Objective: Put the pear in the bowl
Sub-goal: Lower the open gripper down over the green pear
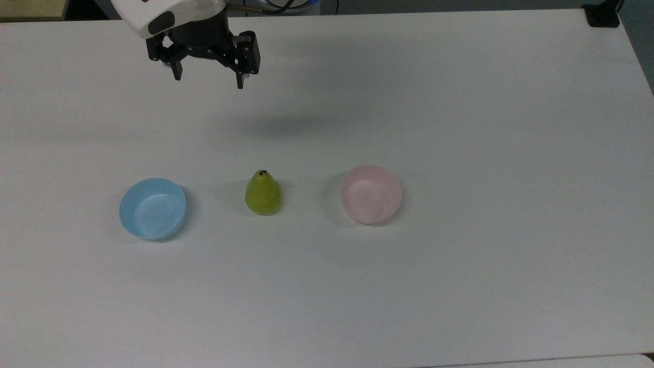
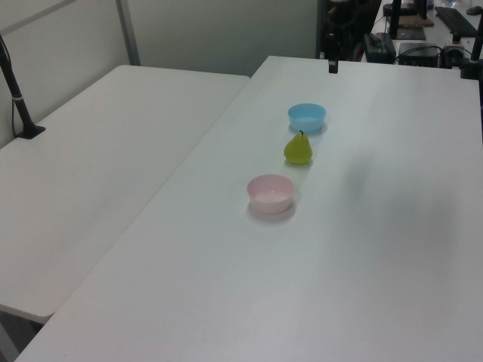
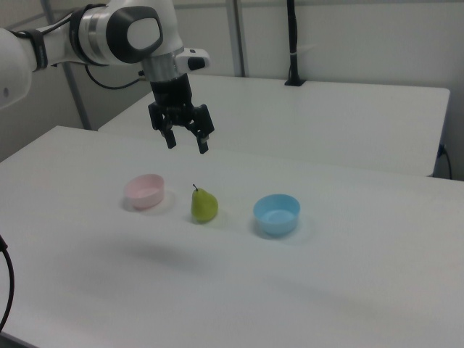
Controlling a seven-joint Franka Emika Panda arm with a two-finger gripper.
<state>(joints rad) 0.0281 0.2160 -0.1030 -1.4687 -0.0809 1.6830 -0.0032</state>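
- Top view: the gripper (image 1: pixel 208 77) hangs above the white table (image 1: pixel 460 281) near the picture's upper left, jaws spread wide with nothing between them. The pear (image 1: pixel 263 192) stands upright on the table, narrow end up (dark stem spot on top), between the light blue bowl (image 1: pixel 152 208) on the top view's left and the pink bowl (image 1: pixel 371 194) on its right, touching neither.
- Left view: the three stand in a row running away from the camera, the pink bowl (image 2: pixel 270 193) nearest, then the pear (image 2: pixel 298 148), then the blue bowl (image 2: pixel 306 117).
- Right view: the gripper (image 3: pixel 186 142), open and empty, hovers above the table, well apart from the pear (image 3: pixel 204 206). The pink bowl (image 3: pixel 145 191) holds nothing.
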